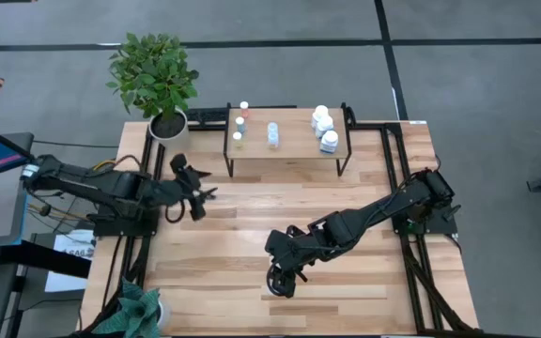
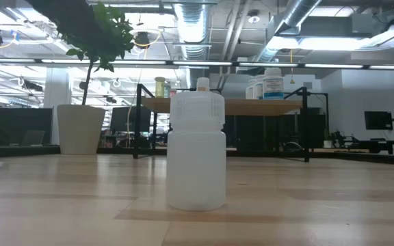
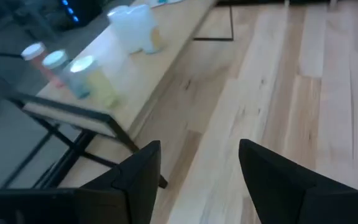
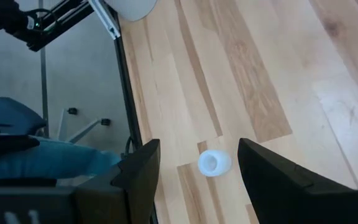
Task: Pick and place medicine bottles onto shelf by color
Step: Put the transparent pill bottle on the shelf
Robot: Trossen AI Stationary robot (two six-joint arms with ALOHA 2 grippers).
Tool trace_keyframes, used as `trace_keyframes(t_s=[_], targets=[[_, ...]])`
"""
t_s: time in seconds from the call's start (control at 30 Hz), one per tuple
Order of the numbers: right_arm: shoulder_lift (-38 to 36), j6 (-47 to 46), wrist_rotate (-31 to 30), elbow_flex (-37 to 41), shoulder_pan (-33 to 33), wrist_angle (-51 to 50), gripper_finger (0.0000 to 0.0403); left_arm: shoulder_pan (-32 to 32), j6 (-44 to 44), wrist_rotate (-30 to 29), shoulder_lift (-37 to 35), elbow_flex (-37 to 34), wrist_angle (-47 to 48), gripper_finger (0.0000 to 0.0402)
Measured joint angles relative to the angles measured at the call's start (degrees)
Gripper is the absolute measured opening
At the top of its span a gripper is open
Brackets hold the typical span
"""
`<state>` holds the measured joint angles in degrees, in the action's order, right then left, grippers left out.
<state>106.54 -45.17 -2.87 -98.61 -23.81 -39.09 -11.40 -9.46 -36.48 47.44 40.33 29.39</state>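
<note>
A stubby white medicine bottle [image 2: 197, 150] stands upright on its base on the table near the front middle. My right gripper [image 4: 197, 180] hangs open above it, and the bottle's cap [image 4: 214, 163] shows below between the fingers, untouched. The shelf [image 1: 287, 150] stands on its black legs at the far middle. On its top stand three thin vials [image 1: 239, 122] at the left, two light-blue ones [image 1: 272, 134] in the middle and three white bottles [image 1: 324, 127] at the right. My left gripper [image 1: 195, 195] is open and holds nothing, left of the shelf and nearer than it.
A potted plant [image 1: 167, 122] stands at the far left corner beside the shelf, and another plant [image 1: 139, 310] at the near left corner. Black frame rails [image 1: 397, 188] run along the table's sides. Bare wood lies between the shelf and the standing bottle.
</note>
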Motion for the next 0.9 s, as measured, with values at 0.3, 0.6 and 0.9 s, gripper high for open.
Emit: trace_keyframes(t_s=[0.3,0.6,0.9], targets=[[0.0,0.0,0.1,0.0,0.0,-1.7,0.0240,2.3,-5.0,1.7,-19.6,-8.9,-0.2,0.0180],[0.0,0.0,0.1,0.0,0.0,-2.2,0.0240,2.3,-5.8,3.8,-39.9,-19.5,-2.4,0.0170],[0.0,0.0,0.1,0.0,0.0,-2.5,0.0240,2.3,-6.3,4.6,-46.4,-28.6,-6.3,0.0170]])
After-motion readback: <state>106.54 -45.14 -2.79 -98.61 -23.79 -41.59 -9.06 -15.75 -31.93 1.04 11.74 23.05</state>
